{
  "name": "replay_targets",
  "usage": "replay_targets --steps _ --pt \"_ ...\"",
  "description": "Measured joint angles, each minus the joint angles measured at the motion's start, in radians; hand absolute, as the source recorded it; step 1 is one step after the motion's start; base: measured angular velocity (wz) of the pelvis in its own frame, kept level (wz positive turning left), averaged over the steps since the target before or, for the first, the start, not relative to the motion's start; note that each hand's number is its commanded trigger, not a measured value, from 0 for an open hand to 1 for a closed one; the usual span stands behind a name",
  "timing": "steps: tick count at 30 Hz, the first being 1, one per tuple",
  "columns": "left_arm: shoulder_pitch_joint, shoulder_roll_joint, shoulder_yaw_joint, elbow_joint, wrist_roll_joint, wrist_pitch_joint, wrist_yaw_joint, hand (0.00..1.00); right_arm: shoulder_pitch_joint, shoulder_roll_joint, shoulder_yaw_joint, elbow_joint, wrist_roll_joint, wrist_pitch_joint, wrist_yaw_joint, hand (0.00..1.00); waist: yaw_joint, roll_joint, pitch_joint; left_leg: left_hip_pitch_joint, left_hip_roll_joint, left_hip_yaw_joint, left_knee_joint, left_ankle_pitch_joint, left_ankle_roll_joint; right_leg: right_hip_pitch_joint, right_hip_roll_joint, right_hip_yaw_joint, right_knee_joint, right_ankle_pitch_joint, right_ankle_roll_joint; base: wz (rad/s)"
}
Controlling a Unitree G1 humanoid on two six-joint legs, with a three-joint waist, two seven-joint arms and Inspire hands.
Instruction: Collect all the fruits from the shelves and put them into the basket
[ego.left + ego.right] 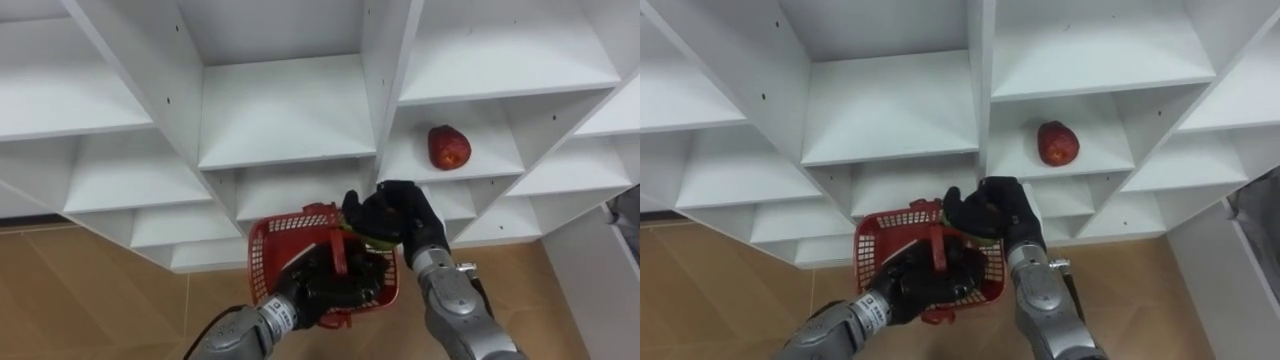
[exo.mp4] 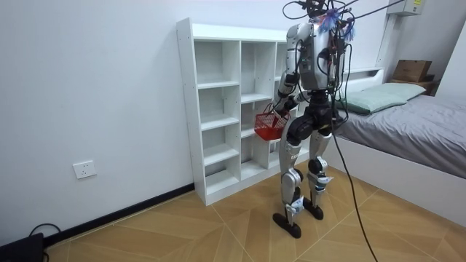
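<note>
One red fruit [image 1: 449,147] is seen on a shelf of the closet [image 1: 285,120], and a green fruit [image 1: 352,230] is held over the basket [image 1: 268,250].
The red fruit, nearly round and standing roughly upright, lies in the right-hand column, up and to the right of the right hand [image 1: 395,215], which is judged the nearer of the two. That hand's fingers are curled over a sliver of yellow-green above the red basket's rim, so a release is likely needed before any reach. The basket's handle is clenched in the left hand [image 1: 315,290], just below. The other white shelves are seen bare. In the room view the robot is stood close before the closet on a wooden floor [image 2: 218,233], with a bed [image 2: 408,116] behind it.
</note>
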Motion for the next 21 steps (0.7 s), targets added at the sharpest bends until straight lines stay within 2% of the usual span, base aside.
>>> replay_targets --steps 8,9,10,11,21 --pt "0.0 -0.006 0.0 0.0 0.0 0.0 0.0 1.0 0.0 0.0 -0.001 0.001 0.003 -0.001 0.0 0.99 0.003 0.003 -0.0014 0.003 0.004 0.007 -0.001 0.0 0.0 0.0 0.003 0.004 0.0 0.002 -0.003 0.0" --pt "0.0 -0.006 0.0 0.0 0.0 0.0 0.0 1.0 0.0 0.0 -0.001 0.001 0.004 -0.001 0.0 0.81 0.003 0.003 -0.0019 0.004 0.004 0.008 -0.001 0.0 0.0 0.0 0.004 0.005 0.0 0.003 -0.004 -0.03" --pt "0.0 -0.007 0.0 0.0 0.0 0.0 0.0 1.0 0.0 0.0 0.0 0.002 0.004 -0.002 0.0 0.21 0.003 0.004 -0.0022 0.004 0.004 0.009 -0.002 0.0 0.0 0.001 0.004 0.006 0.0 0.003 -0.004 -0.06" --pt "0.0 -0.007 0.0 0.0 0.0 0.0 0.0 1.0 0.0 0.0 0.0 0.002 0.007 -0.002 0.0 0.0 0.005 0.004 -0.0024 0.007 0.005 0.012 -0.004 0.0 0.0 0.001 0.005 0.01 0.001 0.003 -0.004 -0.07" --pt "0.001 -0.007 0.0 -0.009 0.0 0.0 0.0 1.0 -0.001 0.001 0.001 0.008 0.044 -0.01 -0.001 0.0 0.006 0.006 -0.0035 0.009 0.005 0.014 -0.004 0.0 0.0 0.001 0.005 0.014 0.001 0.006 -0.003 -0.01"
